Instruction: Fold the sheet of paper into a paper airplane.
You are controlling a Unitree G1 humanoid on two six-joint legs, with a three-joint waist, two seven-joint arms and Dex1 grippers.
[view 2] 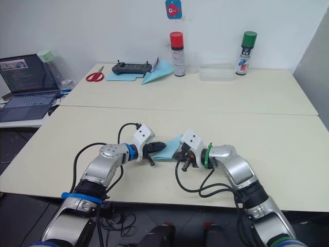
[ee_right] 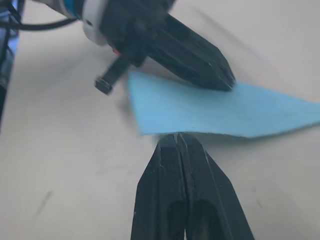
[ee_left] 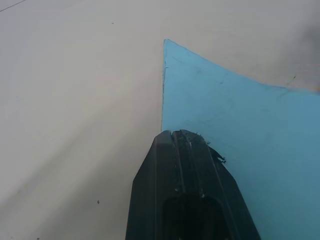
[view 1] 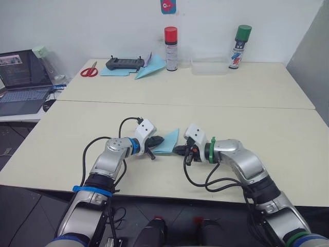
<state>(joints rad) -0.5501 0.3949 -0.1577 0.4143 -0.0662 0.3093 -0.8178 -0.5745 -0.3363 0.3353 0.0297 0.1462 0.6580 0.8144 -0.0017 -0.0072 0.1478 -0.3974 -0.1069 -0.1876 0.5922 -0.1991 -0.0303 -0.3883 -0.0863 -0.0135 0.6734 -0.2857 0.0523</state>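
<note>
Your thin light blue folded sheet of paper lies flat on the cream surface between both hands, its long axis running away from you. Left hand and right hand, both closed and empty, are at the sheet, the left resting on top of it, the right at its right edge.

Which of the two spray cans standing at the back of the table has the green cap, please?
The spray can on the robot's right, just beyond the clear container; the other can, farther left, has a red cap.
</note>
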